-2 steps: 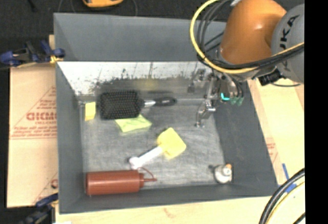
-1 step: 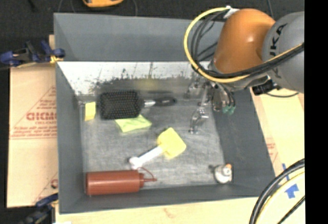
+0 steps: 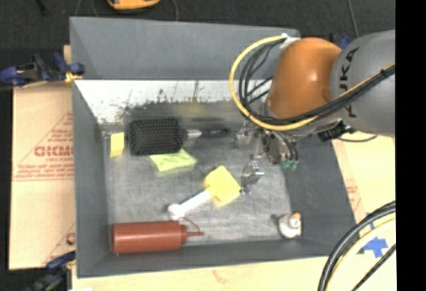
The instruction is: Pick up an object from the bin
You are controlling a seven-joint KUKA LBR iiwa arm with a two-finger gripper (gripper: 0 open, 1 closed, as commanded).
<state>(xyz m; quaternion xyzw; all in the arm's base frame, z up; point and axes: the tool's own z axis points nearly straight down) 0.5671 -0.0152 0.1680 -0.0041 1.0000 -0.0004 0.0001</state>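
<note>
- Cannot tell wide from narrow at the tool (image 3: pixel 253 173); hangs low in the right half of the bin (image 3: pixel 133 193), holding nothing visible.
- Sits just beside the yellow head of the dish brush (image 3: pixel 221 187), lying mid-bin with its white handle running toward the front left. Looks off to that head's right edge rather than centred over it, so risks shoving it sideways instead of straddling it.
- May catch only a corner of the soft head and lose it on the lift, dragged down by the long handle on one side.
- Could press into the bin floor on going lower, with little room left beneath.
- A little farther, toward the front right corner: small white-and-orange thing (image 3: pixel 289 225), apart from the tool, likely safe barring a wide sideways sweep.
- Farther left: yellow-green cloth (image 3: pixel 173 162) and black hairbrush (image 3: pixel 156 135), in the path of a pushed dish brush.
- Farthest: red-brown bottle (image 3: pixel 150 236) along the front wall, well apart, at little risk.
</note>
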